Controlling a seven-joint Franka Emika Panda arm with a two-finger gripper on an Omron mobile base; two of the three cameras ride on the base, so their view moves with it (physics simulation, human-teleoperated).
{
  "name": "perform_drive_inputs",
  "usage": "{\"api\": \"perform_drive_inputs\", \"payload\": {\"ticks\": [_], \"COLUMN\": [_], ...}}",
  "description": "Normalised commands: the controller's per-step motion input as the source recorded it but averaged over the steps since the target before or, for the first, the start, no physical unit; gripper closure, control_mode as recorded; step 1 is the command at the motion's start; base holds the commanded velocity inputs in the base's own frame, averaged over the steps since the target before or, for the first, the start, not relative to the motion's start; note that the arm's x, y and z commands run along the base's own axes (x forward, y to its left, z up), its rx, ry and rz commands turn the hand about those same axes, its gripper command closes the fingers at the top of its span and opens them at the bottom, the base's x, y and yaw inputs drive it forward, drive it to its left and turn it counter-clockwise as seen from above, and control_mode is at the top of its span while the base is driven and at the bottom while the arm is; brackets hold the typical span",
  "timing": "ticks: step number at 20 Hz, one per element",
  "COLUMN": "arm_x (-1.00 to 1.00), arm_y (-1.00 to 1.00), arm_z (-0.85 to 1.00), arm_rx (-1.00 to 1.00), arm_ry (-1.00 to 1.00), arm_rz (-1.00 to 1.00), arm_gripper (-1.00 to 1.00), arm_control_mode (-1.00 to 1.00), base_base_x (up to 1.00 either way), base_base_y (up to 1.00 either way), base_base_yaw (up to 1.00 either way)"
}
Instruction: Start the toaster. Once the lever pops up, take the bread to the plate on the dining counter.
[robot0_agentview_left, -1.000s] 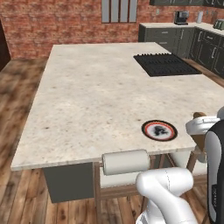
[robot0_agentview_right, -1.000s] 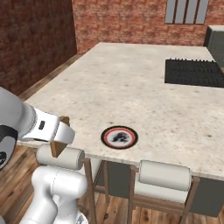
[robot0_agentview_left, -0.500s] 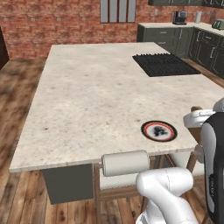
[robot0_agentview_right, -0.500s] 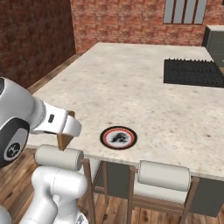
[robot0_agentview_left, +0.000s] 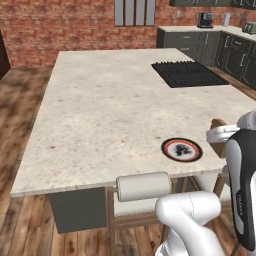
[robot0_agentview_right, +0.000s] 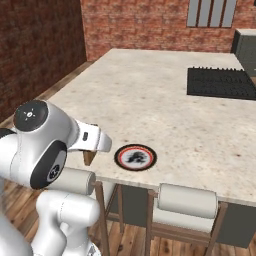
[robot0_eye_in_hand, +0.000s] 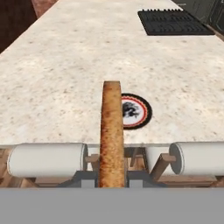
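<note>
Speckled matt stone dining counter (robot0_agentview_left: 110, 110), rough brown bread (robot0_eye_in_hand: 112, 131), glossy plate (robot0_agentview_left: 182, 149), wood floor (robot0_agentview_left: 22, 95)

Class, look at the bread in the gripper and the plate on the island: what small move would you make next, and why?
Probably carry the bread forward over the plate. The gripper is shut on the slice, held edge-on short of the dining counter edge, above the stools, with the plate just ahead near that edge.

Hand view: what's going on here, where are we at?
The gripper is shut on the bread, holding the slice edge-on near the edge of the dining counter. The plate sits on the counter just beyond the slice, with nothing on it yet. Two stools stand under the counter edge below. The bread has not yet been set down.
</note>
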Motion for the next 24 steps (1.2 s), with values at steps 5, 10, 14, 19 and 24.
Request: {"api": "perform_drive_inputs", "payload": {"ticks": [5,10,14,19,24], "arm_x": [0.16,0.23,0.20,0.19,0.39], "arm_y": [-0.21,-0.03,-0.14,0.00,0.00], "arm_z": [-0.37,-0.09,-0.01,-0.03,-0.24], "arm_rx": [0.00,0.01,0.04,0.00,0.00], "arm_ry": [-0.13,-0.05,0.07,0.06,0.02], "arm_rz": [0.04,0.00,0.00,0.00,0.00], "arm_gripper": [1.00,1.00,1.00,1.00,1.00], "arm_control_mode": [-1.00,-1.00,-1.00,-1.00,-1.00], "base_base_x": [0.00,0.00,0.00,0.00,0.00], "base_base_y": [0.00,0.00,0.00,0.00,0.00], "base_base_yaw": [0.00,0.00,0.00,0.00,0.00]}}
